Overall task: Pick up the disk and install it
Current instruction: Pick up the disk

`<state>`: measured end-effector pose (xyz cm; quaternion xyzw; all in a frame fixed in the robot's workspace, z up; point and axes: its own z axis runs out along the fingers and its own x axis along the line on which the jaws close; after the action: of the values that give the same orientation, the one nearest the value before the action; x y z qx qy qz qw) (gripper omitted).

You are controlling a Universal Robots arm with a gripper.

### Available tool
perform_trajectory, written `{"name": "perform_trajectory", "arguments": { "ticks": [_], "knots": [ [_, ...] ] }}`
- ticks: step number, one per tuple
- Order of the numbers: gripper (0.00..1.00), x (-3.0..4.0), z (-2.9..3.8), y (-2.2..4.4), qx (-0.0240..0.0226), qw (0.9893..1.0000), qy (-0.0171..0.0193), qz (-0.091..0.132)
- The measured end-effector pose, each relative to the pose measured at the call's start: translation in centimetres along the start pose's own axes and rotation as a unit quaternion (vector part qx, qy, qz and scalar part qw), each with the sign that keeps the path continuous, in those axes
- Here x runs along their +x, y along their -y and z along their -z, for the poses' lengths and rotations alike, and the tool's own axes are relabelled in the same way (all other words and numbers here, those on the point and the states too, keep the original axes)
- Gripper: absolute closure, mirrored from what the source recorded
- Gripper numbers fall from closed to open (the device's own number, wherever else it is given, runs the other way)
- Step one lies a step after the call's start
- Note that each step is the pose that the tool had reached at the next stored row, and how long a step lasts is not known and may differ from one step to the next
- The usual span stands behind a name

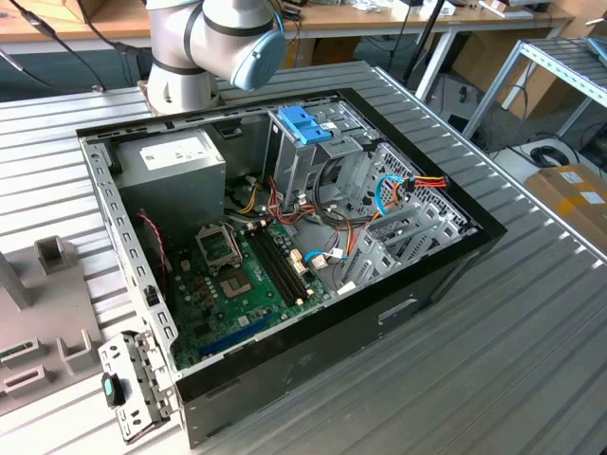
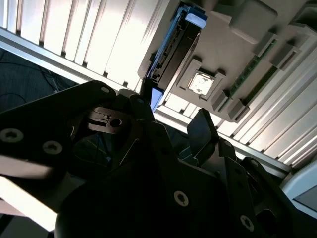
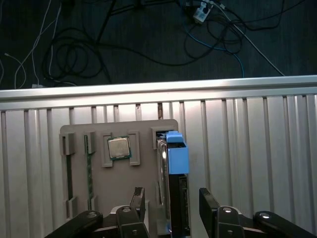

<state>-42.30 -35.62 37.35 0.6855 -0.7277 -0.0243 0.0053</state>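
The disk [image 3: 177,158] stands on edge in a slot of a grey holder plate [image 3: 143,188] in the first wrist view: a dark body with a bright blue carrier end. My gripper [image 3: 173,201] is open and hangs over it, one finger [image 3: 137,198] on each side with a gap to the disk on both. The second wrist view has the disk [image 2: 171,47] just beyond the gripper [image 2: 173,111], whose fingertips [image 2: 202,124] are spread.
The holder plate also carries a processor chip [image 3: 119,148] and a memory stick [image 3: 89,168]. It lies on a ribbed metal table [image 3: 247,148] near its edge, with cables on the floor beyond. The open computer case [image 1: 285,237] with its upright drive cage [image 1: 305,133] sits mid-table.
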Motion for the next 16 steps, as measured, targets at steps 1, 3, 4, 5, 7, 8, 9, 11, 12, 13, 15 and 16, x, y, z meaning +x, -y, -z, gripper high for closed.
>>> {"name": "perform_trajectory", "arguments": {
  "ticks": [1,3,4,5,7,8,9,11,12,13,15,16],
  "knots": [
    [0.44,-0.01,-0.04,0.0,0.0,1.0,0.0,0.0],
    [0.44,-0.02,-0.11,0.0,0.0,1.0,0.0,0.0],
    [0.44,-0.03,-0.15,0.0,0.0,1.0,0.0,0.0],
    [0.44,-0.03,-0.19,0.01,0.0,1.0,0.0,0.0],
    [0.44,-0.04,-0.27,0.01,0.0,1.0,0.0,0.0],
    [0.44,-0.05,-0.3,0.01,0.0,1.0,0.0,0.0],
    [0.44,-0.06,-0.34,0.01,0.0,1.0,0.0,0.0],
    [0.44,-0.09,-0.43,0.01,0.0,1.0,0.0,0.0],
    [0.44,-0.1,-0.47,0.01,0.0,1.0,0.0,0.0],
    [0.44,-0.12,-0.52,0.01,0.0,1.0,0.0,0.0],
    [0.44,-0.15,-0.6,0.01,0.0,1.0,0.0,0.0],
    [0.44,-0.17,-0.64,0.02,0.0,1.0,0.0,0.0]
  ]
}}
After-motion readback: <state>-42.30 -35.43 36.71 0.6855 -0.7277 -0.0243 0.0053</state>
